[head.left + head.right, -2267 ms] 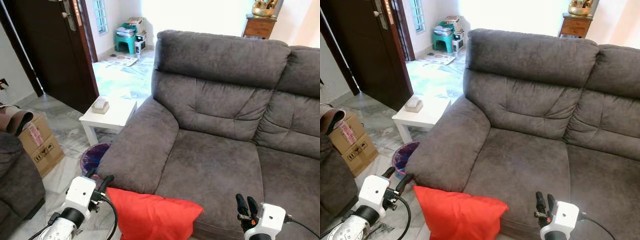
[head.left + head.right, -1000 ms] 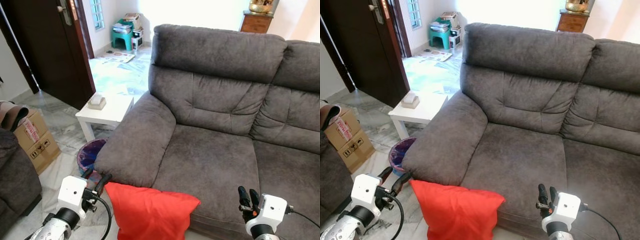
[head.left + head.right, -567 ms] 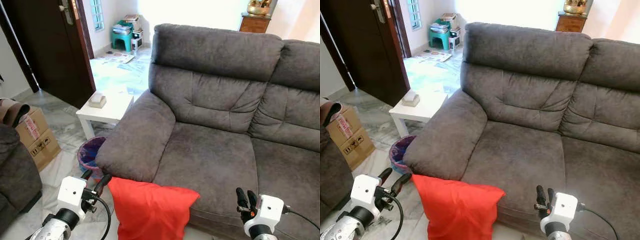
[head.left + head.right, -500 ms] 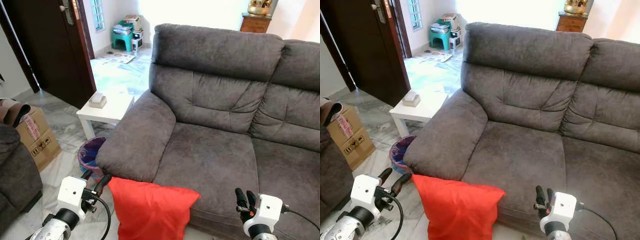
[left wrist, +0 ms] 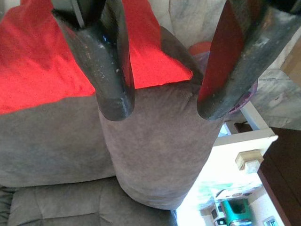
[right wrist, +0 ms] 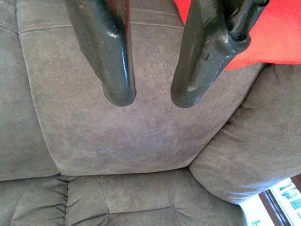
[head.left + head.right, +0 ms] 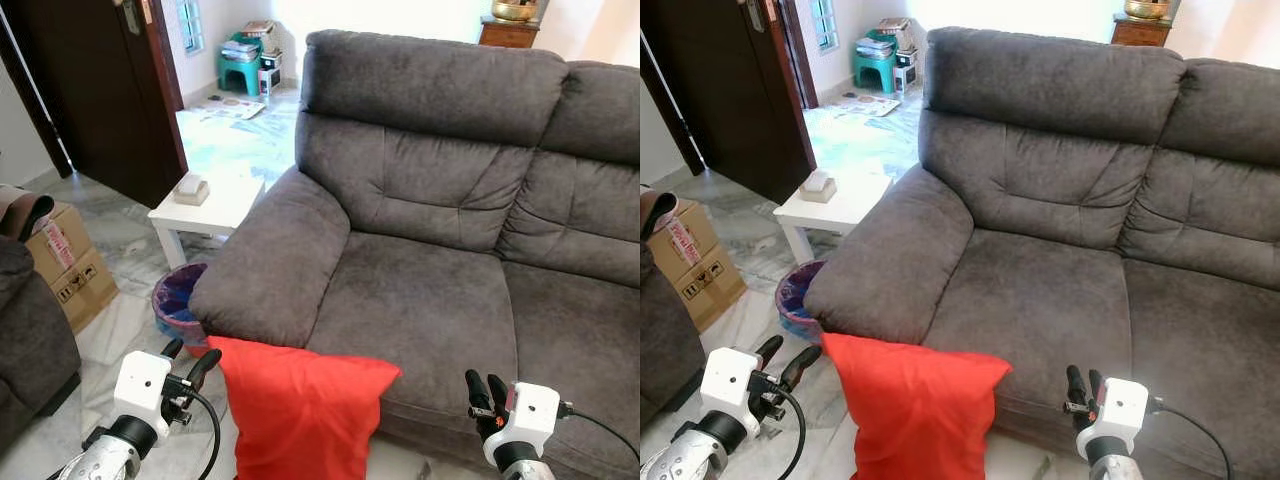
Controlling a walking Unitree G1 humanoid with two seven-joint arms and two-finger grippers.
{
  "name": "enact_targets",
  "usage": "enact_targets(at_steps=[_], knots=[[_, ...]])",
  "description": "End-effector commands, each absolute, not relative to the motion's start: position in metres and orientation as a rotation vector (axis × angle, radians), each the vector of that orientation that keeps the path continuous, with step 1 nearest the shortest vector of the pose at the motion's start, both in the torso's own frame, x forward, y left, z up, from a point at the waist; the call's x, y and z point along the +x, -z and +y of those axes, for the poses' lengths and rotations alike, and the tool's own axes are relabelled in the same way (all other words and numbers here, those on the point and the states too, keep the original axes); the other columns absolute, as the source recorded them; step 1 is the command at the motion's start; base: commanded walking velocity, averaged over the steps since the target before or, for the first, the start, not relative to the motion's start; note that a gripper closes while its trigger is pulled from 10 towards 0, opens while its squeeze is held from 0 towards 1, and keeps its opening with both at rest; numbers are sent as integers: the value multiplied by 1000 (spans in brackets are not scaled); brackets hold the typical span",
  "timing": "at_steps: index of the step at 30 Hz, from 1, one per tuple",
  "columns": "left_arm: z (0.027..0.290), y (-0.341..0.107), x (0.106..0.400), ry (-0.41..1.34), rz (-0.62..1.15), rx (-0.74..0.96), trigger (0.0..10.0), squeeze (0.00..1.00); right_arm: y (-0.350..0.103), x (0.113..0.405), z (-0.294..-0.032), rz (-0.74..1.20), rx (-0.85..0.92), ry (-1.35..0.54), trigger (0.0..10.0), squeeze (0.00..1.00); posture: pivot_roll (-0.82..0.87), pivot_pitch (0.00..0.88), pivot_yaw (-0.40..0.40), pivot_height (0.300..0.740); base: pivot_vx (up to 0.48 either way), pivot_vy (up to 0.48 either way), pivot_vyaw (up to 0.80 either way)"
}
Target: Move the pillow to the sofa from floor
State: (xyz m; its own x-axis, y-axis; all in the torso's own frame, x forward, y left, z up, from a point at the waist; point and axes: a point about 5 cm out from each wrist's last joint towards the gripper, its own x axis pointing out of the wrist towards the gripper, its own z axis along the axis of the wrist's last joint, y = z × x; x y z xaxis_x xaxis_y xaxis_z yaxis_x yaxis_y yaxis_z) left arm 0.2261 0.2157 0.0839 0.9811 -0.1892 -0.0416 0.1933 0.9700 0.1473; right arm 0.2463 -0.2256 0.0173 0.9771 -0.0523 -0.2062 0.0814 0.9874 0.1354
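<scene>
Your red pillow (image 7: 300, 408) leans upright vs the sofa (image 7: 430, 300) front, under the armrest, base out of frame. L gripper (image 7: 188, 360) just beside it, fingers apart, empty. R gripper (image 7: 484, 390) slightly parted, empty, before the seat. L wrist cam adds the white side table (image 5: 242, 148) past the armrest.

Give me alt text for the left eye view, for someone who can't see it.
A red pillow leans against the front of a grey sofa, below its armrest, between the robot's open left gripper and its right gripper. Beside the sofa stand a white side table and a purple bin.
</scene>
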Motion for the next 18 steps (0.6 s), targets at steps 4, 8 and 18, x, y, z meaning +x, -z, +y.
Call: enact_targets(at_steps=[4,8,18], knots=[[219,-89,228,164,19,126,10000,0,-17,248,-225,215,147,62,10000,0,123,62,-27,659,0,0,0],[219,-90,229,163,15,128,10000,0,-17,249,-226,215,140,57,10000,0,126,60,-26,659,0,0,0],[222,-92,230,138,14,103,10000,0,-15,249,-219,226,140,39,10000,0,129,58,-24,659,0,0,0]])
